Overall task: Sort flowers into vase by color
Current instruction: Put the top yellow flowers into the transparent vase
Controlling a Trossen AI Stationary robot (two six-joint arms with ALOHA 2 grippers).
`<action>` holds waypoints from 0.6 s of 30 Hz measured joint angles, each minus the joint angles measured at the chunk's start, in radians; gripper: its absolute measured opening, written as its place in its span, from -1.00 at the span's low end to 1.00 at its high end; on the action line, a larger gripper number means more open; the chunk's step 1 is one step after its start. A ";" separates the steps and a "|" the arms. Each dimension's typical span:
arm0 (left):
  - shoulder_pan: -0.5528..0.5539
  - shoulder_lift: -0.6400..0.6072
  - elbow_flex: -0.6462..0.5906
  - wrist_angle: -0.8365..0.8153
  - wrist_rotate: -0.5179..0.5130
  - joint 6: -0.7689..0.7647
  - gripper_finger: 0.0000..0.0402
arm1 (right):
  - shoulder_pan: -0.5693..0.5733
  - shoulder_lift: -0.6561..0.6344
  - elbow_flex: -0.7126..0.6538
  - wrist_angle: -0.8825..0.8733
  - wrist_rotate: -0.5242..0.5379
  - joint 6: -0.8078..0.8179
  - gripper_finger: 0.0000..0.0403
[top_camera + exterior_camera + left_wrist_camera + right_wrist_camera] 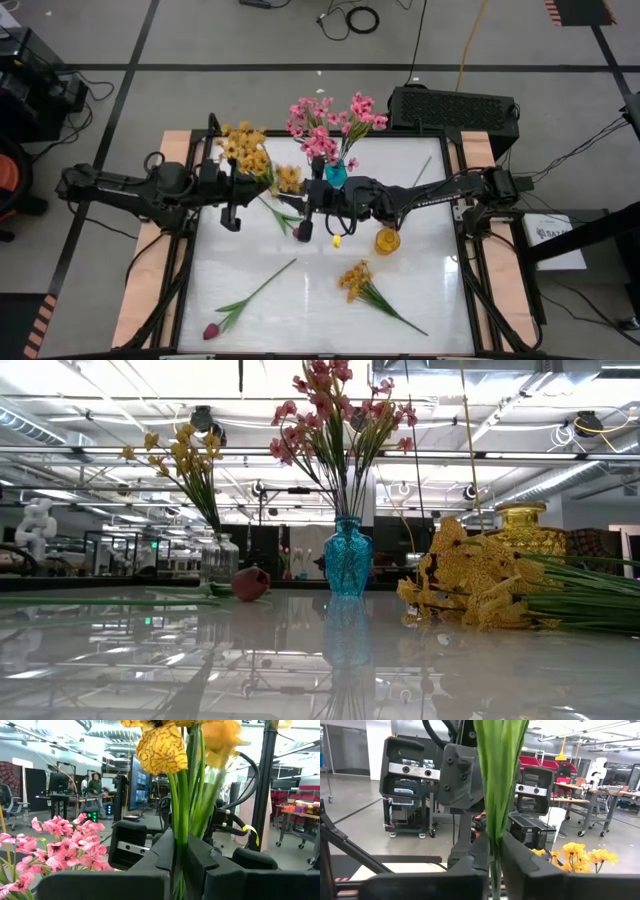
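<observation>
Holding one yellow-blossomed spray with green stems [283, 190] between them, both grippers meet above the table's middle. The left gripper [180, 865] is closed on the stems below the blossoms, and the right gripper [494, 865] is closed on the same stems lower down. The stem axis runs across both claws, and the amber glass vase [387, 241] stands nearer the right arm.

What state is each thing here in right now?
Blue vase: upright, holds pink flowers.
Clear vase: upright, holds yellow flowers.
Yellow vase: upright, no flowers showing.
Held yellow spray: gripped mid-air.
Left end effector: shut on its stems.
Right end effector: shut on them too.
Loose yellow spray: lying flat.
Tulip: lying flat.
</observation>
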 joint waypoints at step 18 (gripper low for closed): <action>-0.008 0.030 0.161 -0.299 -0.005 0.008 0.38 | -0.037 -0.001 0.000 -0.039 -0.008 0.027 -0.99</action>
